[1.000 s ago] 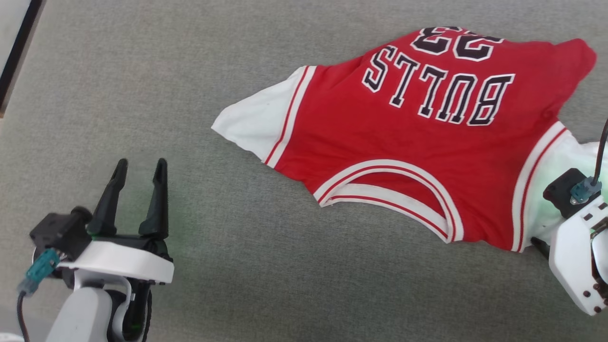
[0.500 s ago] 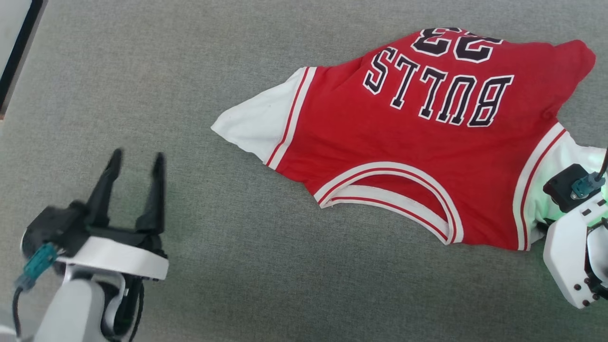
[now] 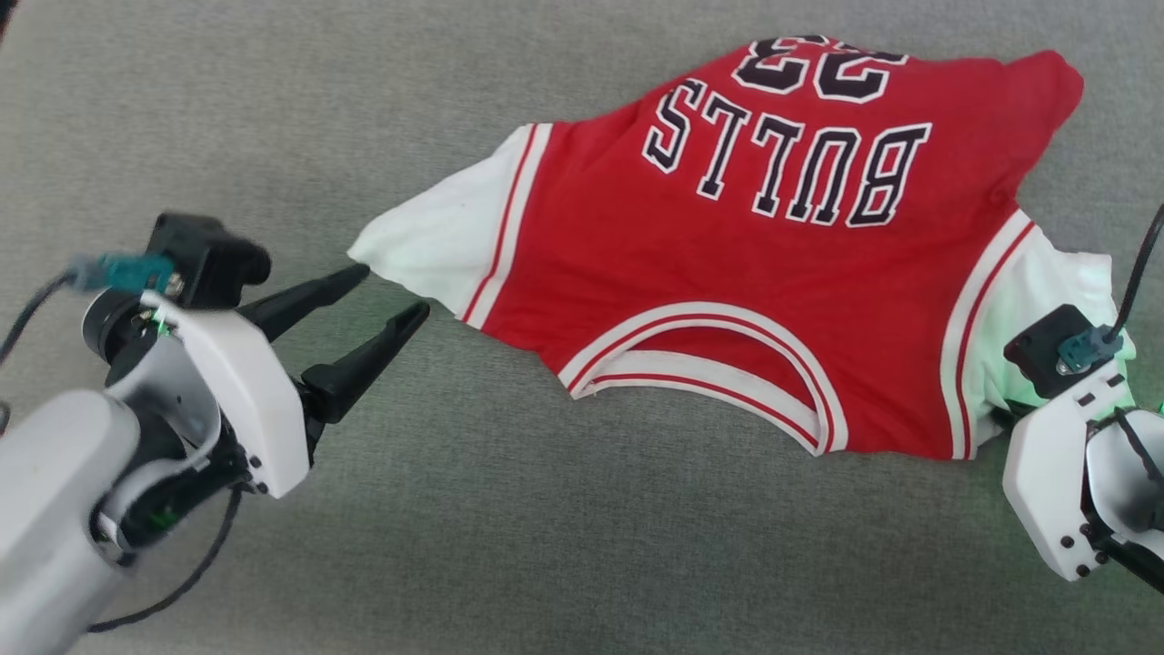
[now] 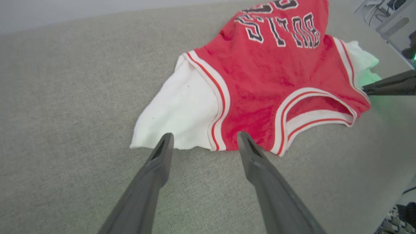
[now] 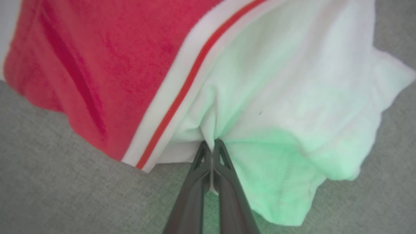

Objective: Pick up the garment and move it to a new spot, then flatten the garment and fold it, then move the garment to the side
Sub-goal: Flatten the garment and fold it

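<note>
The garment [image 3: 727,264], a red jersey with upside-down "BULLS" lettering and white-and-red trim, lies spread on the grey surface, white inner fabric poking out at both sides. My left gripper [image 3: 393,291] is open, its tips just short of the white left corner [image 3: 427,246]. In the left wrist view the left gripper [image 4: 205,136] straddles the edge of that white flap [image 4: 175,113]. My right gripper [image 5: 213,144] is shut on a pinch of the white fabric [image 5: 292,97] at the jersey's right side. Its white wrist [image 3: 1055,473] sits at the lower right.
Grey woven cloth [image 3: 546,546] covers the whole work surface under and around the jersey. The right gripper's dark fingers [image 4: 390,86] cross the right edge of the left wrist view, with pale equipment [image 4: 393,19] beyond them.
My right gripper has closed on the white fabric. My left arm swung up and rightward, its fingers now pointing at the jersey's white left corner. The head camera shifted slightly.
</note>
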`<state>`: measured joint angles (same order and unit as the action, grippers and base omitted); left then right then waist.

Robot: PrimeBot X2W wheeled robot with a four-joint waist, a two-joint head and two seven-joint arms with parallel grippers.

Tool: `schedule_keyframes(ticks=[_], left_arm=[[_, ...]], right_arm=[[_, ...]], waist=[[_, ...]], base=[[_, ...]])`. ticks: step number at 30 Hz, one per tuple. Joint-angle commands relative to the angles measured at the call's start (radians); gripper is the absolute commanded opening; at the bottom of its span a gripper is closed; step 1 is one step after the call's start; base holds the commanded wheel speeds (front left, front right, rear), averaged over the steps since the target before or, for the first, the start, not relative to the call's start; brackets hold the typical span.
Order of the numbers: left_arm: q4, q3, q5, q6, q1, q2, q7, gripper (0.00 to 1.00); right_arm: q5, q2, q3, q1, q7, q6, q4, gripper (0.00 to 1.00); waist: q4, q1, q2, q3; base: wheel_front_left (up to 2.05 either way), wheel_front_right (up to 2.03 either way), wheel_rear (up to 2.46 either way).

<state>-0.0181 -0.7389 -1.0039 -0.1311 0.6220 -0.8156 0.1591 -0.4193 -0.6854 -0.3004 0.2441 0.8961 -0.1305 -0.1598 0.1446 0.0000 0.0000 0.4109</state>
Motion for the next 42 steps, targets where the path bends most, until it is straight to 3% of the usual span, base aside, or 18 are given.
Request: schedule_keyframes(ticks=[1,7,13,17,18,19,20,21,22,32,42], left_arm=[[-0.005,-0.063,-0.068,0.002,0.066,-0.037,0.081,1.0],[-0.081,-0.19,-0.156,0.002,0.199,-0.049,0.181,1.0],[-0.183,-0.308,-0.226,0.002,0.313,-0.012,0.211,0.99],[-0.217,-0.357,-0.306,0.002,0.359,0.014,0.203,0.89],[-0.219,-0.366,-0.326,0.002,0.369,0.016,0.201,0.74],[-0.219,-0.375,-0.343,0.002,0.379,0.016,0.197,0.52],[-0.22,-0.388,-0.348,0.002,0.389,0.015,0.199,0.42],[-0.222,-0.403,-0.352,0.002,0.397,0.011,0.203,0.24],[-0.223,-0.418,-0.359,0.002,0.405,0.008,0.202,0.0],[-0.2,-0.466,-0.456,0.002,0.429,-0.037,0.122,0.0],[0.061,-0.377,-0.593,0.002,0.353,-0.132,-0.083,0.0]], right_arm=[[0.006,0.013,-0.028,-0.015,0.015,0.0,0.026,0.0],[0.007,0.023,-0.031,0.004,0.027,0.0,0.028,0.0],[0.016,0.03,-0.025,0.027,0.029,0.003,0.032,0.0],[0.023,0.035,-0.026,0.04,0.033,0.003,0.033,0.0],[0.024,0.036,-0.025,0.041,0.035,0.004,0.033,0.0],[0.024,0.036,-0.024,0.043,0.036,0.004,0.033,0.0],[0.026,0.036,-0.023,0.045,0.036,0.004,0.033,0.0],[0.028,0.036,-0.022,0.045,0.036,0.004,0.033,0.0],[0.03,0.037,-0.021,0.047,0.037,0.004,0.032,0.0],[0.044,0.055,0.042,0.061,-0.035,0.004,-0.009,0.0],[-0.016,0.145,0.314,-0.006,-0.17,0.002,-0.194,0.0]], waist=[[-0.012,0.0,0.0,0.017],[-0.03,0.0,0.0,0.051],[-0.042,0.0,0.0,0.093],[-0.048,0.0,0.0,0.114],[-0.05,0.0,0.0,0.119],[-0.051,0.0,0.0,0.124],[-0.052,0.0,0.0,0.128],[-0.052,0.0,0.0,0.13],[-0.053,0.0,0.0,0.133],[-0.063,0.0,0.0,0.081],[-0.08,0.0,0.0,-0.015]], base=[[0.0,0.0,0.0],[0.0,0.0,0.0],[0.0,0.0,0.0],[0.0,0.0,0.0],[0.0,0.0,0.0],[0.0,0.0,0.0],[0.0,0.0,0.0],[0.0,0.0,0.0],[0.0,0.0,0.0],[0.0,0.0,0.0],[0.0,0.0,0.0]])
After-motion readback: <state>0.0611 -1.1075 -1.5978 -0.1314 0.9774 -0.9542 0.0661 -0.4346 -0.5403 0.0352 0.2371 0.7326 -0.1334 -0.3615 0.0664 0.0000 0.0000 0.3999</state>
